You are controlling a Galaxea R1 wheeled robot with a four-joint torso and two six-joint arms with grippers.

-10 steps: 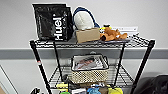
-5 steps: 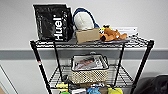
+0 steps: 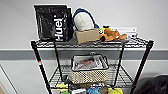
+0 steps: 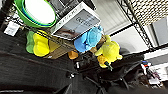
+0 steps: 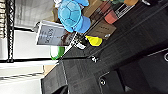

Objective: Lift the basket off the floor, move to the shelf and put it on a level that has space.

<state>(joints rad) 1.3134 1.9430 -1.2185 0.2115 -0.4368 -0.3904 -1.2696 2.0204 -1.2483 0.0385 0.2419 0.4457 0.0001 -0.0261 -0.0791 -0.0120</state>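
Note:
The basket (image 3: 89,70), with cream woven sides, a dark rim and a magazine on top, stands on the shelf (image 3: 37,57), a black wire rack against a pale wall. It rests on the level (image 3: 122,76) second from the top, about in the middle, with bare wire grid on both sides. Nothing holds it. The dark grey carpet floor (image 4: 30,72) shows in the left wrist view and the floor (image 5: 135,40) in the right wrist view, both close to the rack's lower tier.
The top tier carries a black bag (image 3: 53,22), a cardboard box (image 3: 87,35), a white and blue plush (image 3: 83,20) and an orange plush (image 3: 111,35). Lower down lie a blue turtle plush (image 4: 88,38), a yellow plush (image 4: 110,51) and green bowls (image 4: 37,12). A dark bag (image 3: 155,85) sits right of the rack.

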